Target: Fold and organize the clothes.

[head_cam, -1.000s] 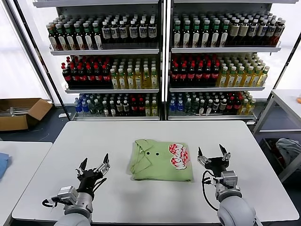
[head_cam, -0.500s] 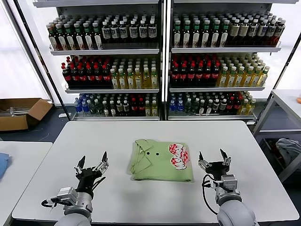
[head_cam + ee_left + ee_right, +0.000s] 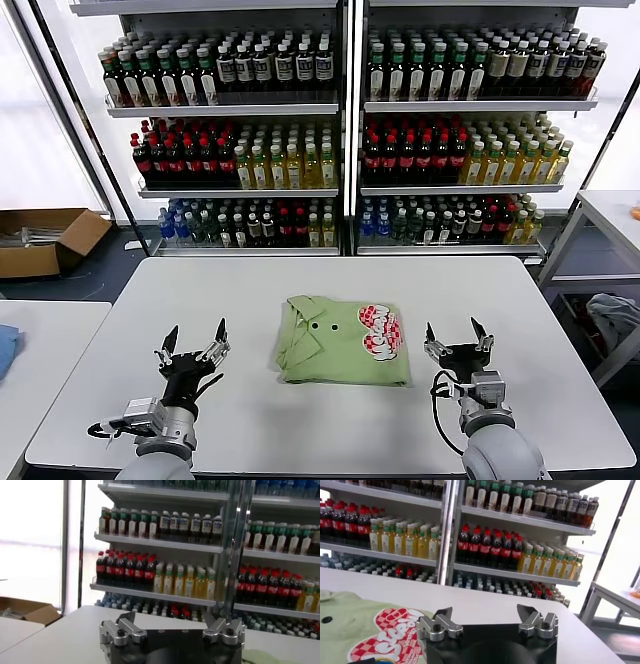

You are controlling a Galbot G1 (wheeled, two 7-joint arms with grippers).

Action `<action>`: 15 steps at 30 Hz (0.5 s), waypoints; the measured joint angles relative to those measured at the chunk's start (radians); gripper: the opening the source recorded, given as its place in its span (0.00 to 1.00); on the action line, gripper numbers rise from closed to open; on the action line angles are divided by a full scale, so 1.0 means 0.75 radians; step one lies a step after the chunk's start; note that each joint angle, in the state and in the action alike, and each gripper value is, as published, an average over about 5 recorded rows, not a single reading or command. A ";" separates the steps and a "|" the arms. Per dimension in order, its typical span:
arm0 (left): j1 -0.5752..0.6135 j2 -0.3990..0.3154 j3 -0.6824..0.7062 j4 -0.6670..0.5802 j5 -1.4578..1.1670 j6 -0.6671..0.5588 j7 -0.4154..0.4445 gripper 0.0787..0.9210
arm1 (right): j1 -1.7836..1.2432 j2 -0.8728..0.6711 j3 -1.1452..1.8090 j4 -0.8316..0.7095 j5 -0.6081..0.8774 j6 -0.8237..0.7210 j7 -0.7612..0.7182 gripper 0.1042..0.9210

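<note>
Folded polo shirt (image 3: pixel 343 339) mid-table (image 3: pixel 300 430), bare tabletop between it and left gripper (image 3: pixel 191 343) and right gripper (image 3: pixel 454 337), jaws open

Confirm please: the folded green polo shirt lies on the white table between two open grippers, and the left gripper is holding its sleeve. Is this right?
Not quite. In the head view the left gripper holds nothing; it is open, apart from the polo shirt. The rest is right: the shirt lies folded on the white table, between it and the open right gripper.
</note>
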 measured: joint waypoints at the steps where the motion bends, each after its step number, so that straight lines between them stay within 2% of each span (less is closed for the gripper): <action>1: 0.001 0.000 0.000 0.000 0.002 -0.001 0.000 0.88 | 0.000 0.000 0.000 -0.001 -0.001 0.001 0.000 0.88; 15: 0.009 -0.003 -0.016 0.000 0.051 0.000 0.030 0.88 | 0.013 -0.002 -0.004 -0.022 -0.003 0.011 -0.006 0.88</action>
